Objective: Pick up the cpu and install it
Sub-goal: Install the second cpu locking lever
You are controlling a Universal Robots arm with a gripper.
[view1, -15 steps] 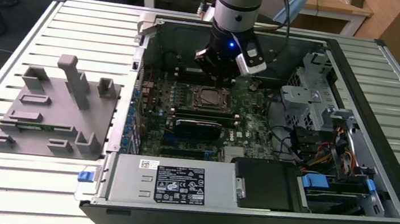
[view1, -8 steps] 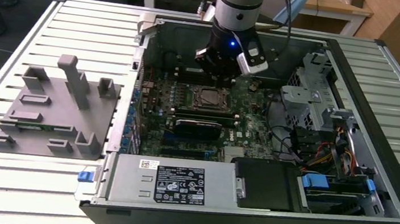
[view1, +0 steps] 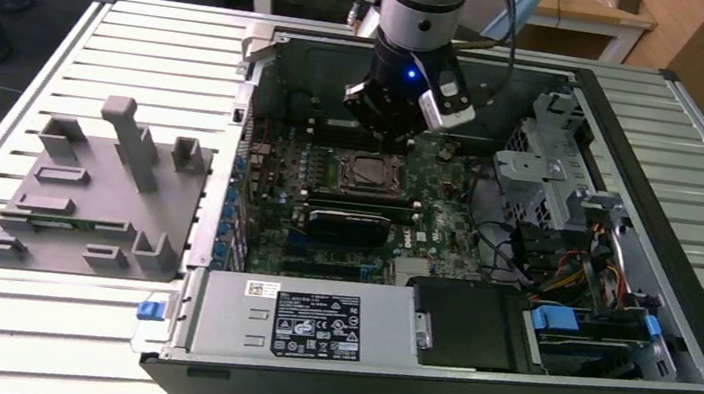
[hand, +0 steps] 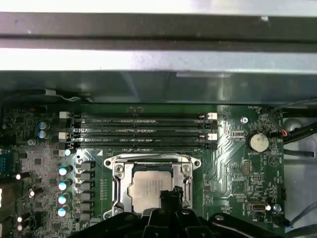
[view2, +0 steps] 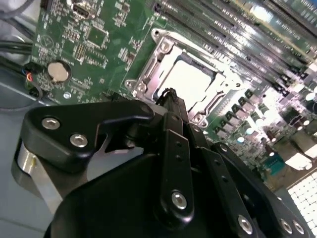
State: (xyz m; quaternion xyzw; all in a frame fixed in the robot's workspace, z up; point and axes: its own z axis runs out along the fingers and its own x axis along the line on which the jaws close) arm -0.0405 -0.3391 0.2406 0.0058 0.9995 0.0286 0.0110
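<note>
Inside the open computer case (view1: 604, 117), on the motherboard (hand: 237, 163), lay the cpu (hand: 148, 186) flat and square within its socket frame (hand: 117, 171), directly beneath the end effector (hand: 168, 196) (gripper shut on nothing).

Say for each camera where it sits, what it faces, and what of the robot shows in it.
Exterior view: off the arm, raised, looking down into the open computer case; the arm and claw hang over the motherboard.
First wrist view: on the arm, facing the motherboard, memory slots and the cpu in its socket; the claw's black body lines the edge.
Second wrist view: on the arm, close and oblique; the claw fills the foreground.
Shared: both wrist views show the cpu and the coin battery.
</note>
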